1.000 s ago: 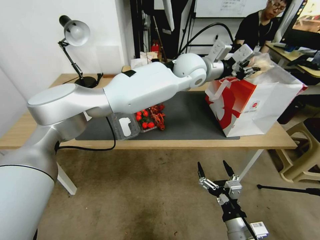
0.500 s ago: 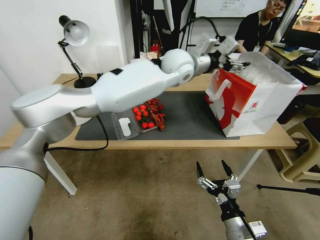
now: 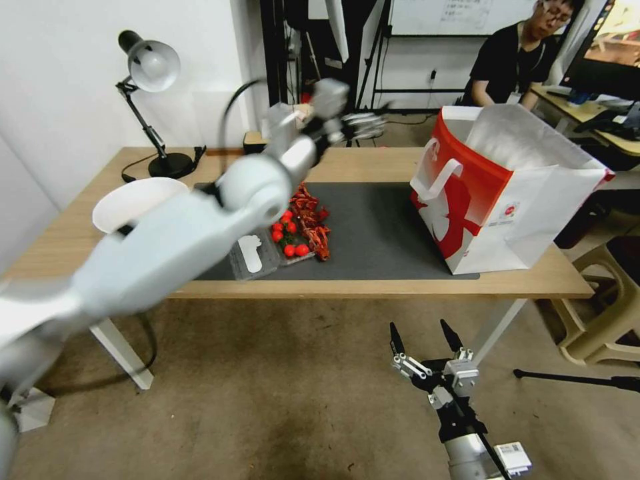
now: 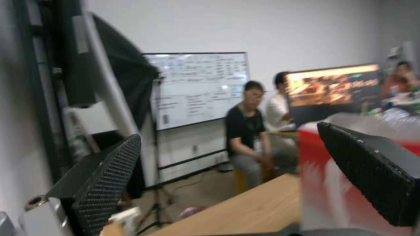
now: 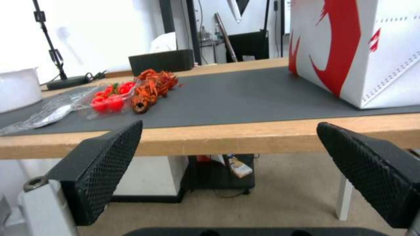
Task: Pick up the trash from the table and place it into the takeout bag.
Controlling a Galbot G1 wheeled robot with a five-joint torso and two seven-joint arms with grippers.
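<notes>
two grippers, both spread, empty. left gripper (image 3: pixel 363 125) raised above table (image 3: pixel 373 289) far edge, takeout bag (image 3: pixel 507 200) beside its jaws. right gripper (image 3: pixel 425 341) low before table; its wrist view shows clear food box (image 5: pixel 83 101) on mat (image 5: pixel 245 95), ahead of jaws.

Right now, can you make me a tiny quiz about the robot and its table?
1. True or false: the takeout bag stands upright on the table.
2. What is between the left gripper jaws? A) a can B) nothing C) a cup
3. What colour is the mat?

Key: 1 true. 2 B, the jaws are open and hold nothing. 3 dark grey.
</notes>
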